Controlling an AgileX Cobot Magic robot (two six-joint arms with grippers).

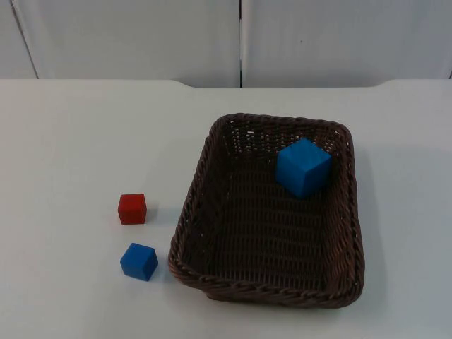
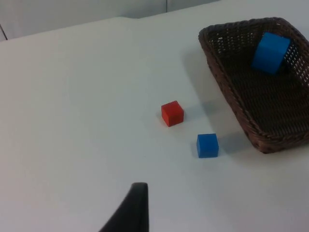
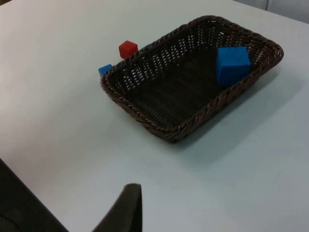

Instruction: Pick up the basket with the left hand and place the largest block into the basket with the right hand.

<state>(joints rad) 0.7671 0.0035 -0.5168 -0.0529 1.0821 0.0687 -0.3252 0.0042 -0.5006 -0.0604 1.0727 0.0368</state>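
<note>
Now, the scene as it stands:

Basket: the brown wicker basket (image 1: pixel 272 212) sits flat on the white bench (image 1: pixel 70 141), right of centre in the top view, with neither arm on it.

Largest block: the large blue block (image 1: pixel 304 167) lies inside the basket, tilted against the wall at its upper right corner in the top view.

Other blocks: a red block (image 1: pixel 132 208) and a small blue block (image 1: pixel 139 261) rest on the bench to the basket's left, near each other but apart. The small blue one is just beside the basket's lower left corner and not touching it.

Left pincer: one black fingertip (image 2: pixel 133 208) shows in the left wrist view, well back from the blocks and basket. I cannot tell how wide it stands.

Right pincer: one black fingertip (image 3: pixel 126 209) shows in the right wrist view, looking onto the basket from well apart. Its width cannot be told either.

Step in hand: judging by how things lie, the task looks complete, the block already in and the basket set down.

Next move: probably nothing more than both arms waiting clear of the basket.

Writing: no brand, label or lettering can be read on anything.
</note>
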